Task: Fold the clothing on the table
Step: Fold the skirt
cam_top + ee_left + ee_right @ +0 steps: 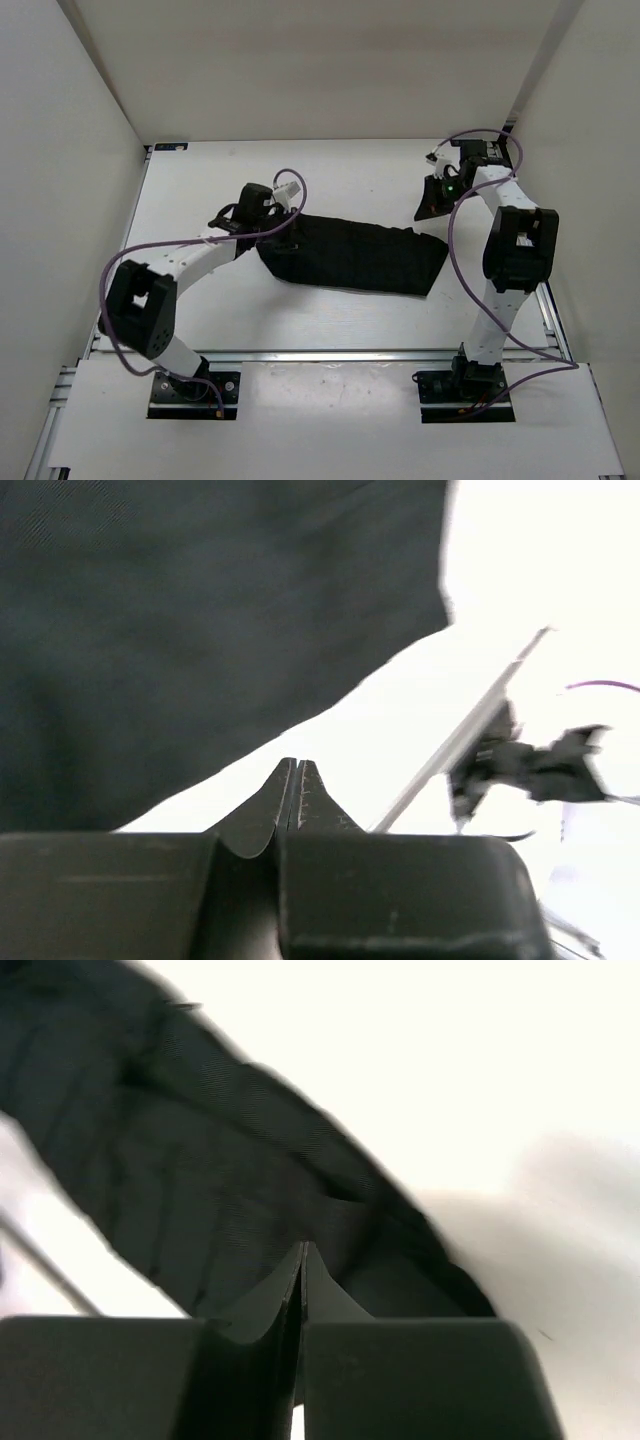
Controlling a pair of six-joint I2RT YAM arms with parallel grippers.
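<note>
The black clothing (pixel 350 255) lies as a long creased band across the middle of the white table (pixel 330 170). My left gripper (pixel 268 222) hovers at the garment's left end. In the left wrist view its jaws (pixel 297 766) are shut over bare table with nothing between them, and the cloth (pixel 200 630) fills the upper left. My right gripper (pixel 428 208) is at the back right, apart from the garment's right end. It is shut (pixel 304 1249) and empty, with the dark fabric (pixel 200 1170) lying beyond its tips.
White walls (pixel 80 130) close in the table on three sides. An aluminium rail (pixel 330 353) runs along the near edge by the arm bases. Purple cables (pixel 465 215) loop off both arms. The right arm (pixel 530 765) shows in the left wrist view.
</note>
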